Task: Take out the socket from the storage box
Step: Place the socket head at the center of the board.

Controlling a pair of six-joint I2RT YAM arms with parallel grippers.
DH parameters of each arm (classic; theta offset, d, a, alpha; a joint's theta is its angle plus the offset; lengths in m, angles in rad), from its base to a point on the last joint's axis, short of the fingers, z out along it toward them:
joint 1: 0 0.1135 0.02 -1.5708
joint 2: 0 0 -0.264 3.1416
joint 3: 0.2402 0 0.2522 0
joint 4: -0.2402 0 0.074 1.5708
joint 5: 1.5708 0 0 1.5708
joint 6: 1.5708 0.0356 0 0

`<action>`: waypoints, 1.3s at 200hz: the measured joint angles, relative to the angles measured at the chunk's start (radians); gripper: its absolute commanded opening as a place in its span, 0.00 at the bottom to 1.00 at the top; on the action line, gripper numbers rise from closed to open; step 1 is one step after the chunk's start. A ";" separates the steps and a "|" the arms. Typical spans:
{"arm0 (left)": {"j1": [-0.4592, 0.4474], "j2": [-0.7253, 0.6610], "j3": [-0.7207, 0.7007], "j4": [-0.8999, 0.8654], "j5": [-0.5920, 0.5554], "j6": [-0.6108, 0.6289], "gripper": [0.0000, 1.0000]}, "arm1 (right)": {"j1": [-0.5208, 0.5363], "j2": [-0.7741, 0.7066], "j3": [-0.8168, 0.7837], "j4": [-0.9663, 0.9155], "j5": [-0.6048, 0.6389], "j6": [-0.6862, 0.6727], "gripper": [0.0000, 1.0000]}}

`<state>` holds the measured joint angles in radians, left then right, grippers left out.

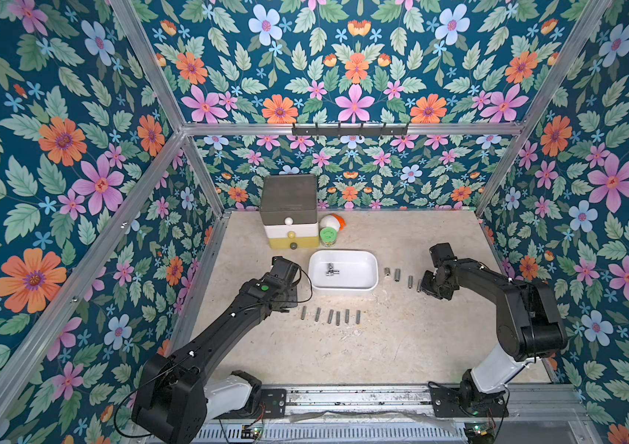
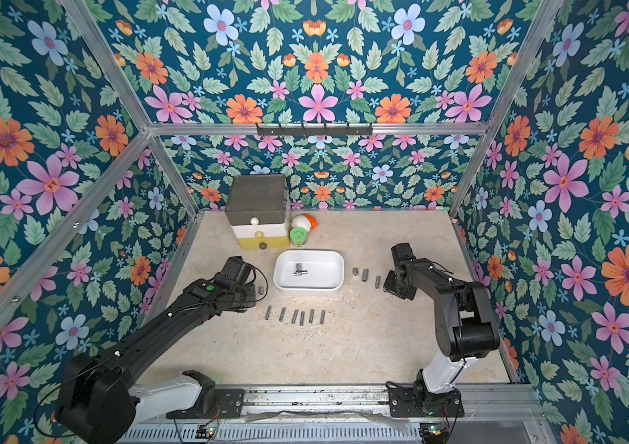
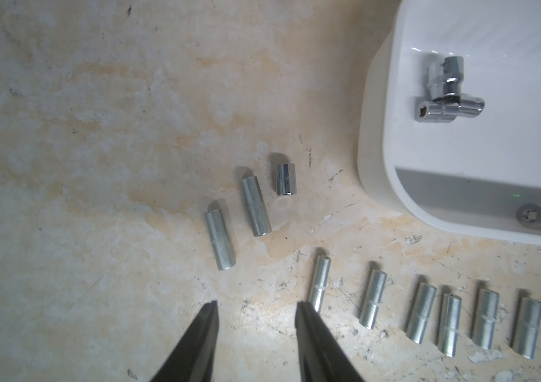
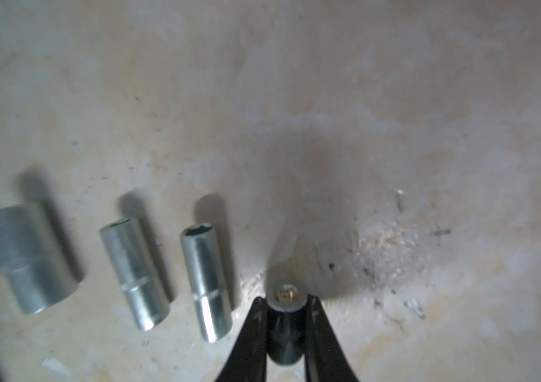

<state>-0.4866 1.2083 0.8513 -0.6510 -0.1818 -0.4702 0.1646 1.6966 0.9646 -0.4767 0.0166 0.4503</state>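
Note:
The white storage box (image 1: 343, 287) (image 2: 307, 288) stands mid-table, with shiny chrome sockets (image 1: 331, 269) (image 3: 446, 92) lying crossed inside it. Right of the box, my right gripper (image 4: 285, 297) (image 1: 423, 286) is shut on a socket (image 4: 285, 294), which I see end-on, low over the table beside a short row of sockets (image 1: 397, 274). Left of the box, my left gripper (image 3: 257, 306) is open above bare table with nothing between its fingers. Three sockets (image 3: 252, 211) lie just ahead of it. In the top views its own wrist hides it.
Several sockets (image 1: 330, 316) (image 3: 428, 311) lie in a row in front of the box. A grey, white and yellow drawer tower (image 1: 290, 209) stands at the back, with a green-lidded jar (image 1: 328, 235) and a white and orange object (image 1: 332, 222) beside it.

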 measured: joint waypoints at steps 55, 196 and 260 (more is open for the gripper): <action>0.000 0.000 0.000 0.000 0.000 0.000 0.45 | 0.002 0.003 -0.003 0.015 0.003 0.000 0.37; -0.145 0.401 0.438 0.029 0.074 0.006 0.47 | 0.001 -0.248 -0.015 -0.048 -0.010 -0.001 0.47; -0.153 0.832 0.822 0.019 0.153 0.193 0.49 | 0.001 -0.298 -0.061 -0.048 -0.043 -0.007 0.47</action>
<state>-0.6399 2.0407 1.6730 -0.6315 -0.0288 -0.2768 0.1654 1.3983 0.9031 -0.5243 -0.0265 0.4431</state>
